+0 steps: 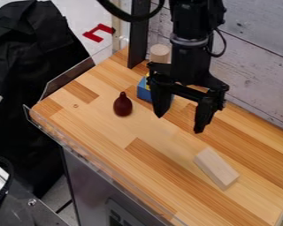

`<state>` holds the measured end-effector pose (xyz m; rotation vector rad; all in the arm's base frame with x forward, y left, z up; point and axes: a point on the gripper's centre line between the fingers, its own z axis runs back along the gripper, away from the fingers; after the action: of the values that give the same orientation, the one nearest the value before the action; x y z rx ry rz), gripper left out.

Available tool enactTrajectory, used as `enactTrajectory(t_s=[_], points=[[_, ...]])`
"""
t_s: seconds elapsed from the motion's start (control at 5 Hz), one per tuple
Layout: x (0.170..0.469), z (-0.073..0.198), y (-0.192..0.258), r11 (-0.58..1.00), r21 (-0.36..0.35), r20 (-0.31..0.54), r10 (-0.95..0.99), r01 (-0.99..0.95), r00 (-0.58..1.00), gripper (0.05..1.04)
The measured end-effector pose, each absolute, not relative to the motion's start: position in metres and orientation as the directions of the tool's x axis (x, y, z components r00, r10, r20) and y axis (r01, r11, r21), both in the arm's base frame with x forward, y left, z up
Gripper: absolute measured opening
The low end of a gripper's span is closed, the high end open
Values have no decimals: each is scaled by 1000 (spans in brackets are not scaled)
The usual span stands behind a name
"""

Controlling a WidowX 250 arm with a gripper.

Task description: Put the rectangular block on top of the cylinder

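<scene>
My black gripper (179, 125) hangs above the upper middle of the wooden table, open, with its two fingers spread and pointing down. A pale wooden rectangular block (216, 168) lies on the table at the lower right, apart from the gripper and nearer the camera. The light wooden cylinder (160, 53) is at the back, just left of the arm; its lower part is hidden behind the gripper.
A dark red pear-shaped object (123, 105) stands left of the gripper. Partly behind the gripper is a blue block (144, 90) with a bit of yellow. A black post (139, 35) rises at the back, and a clear rim (79, 148) edges the table's left and front sides.
</scene>
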<state>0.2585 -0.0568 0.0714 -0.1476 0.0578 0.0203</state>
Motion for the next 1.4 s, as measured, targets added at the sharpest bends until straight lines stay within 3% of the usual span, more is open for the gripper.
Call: enactTrajectory(t_s=[0.2, 0.6, 1.4], points=[[255, 64, -56, 989, -143, -88, 20, -33, 996, 1001], [248, 60, -93, 956, -210, -16, 207, -206, 978, 1001], [273, 44, -129, 722, -132, -6, 684, -679, 729, 1001]])
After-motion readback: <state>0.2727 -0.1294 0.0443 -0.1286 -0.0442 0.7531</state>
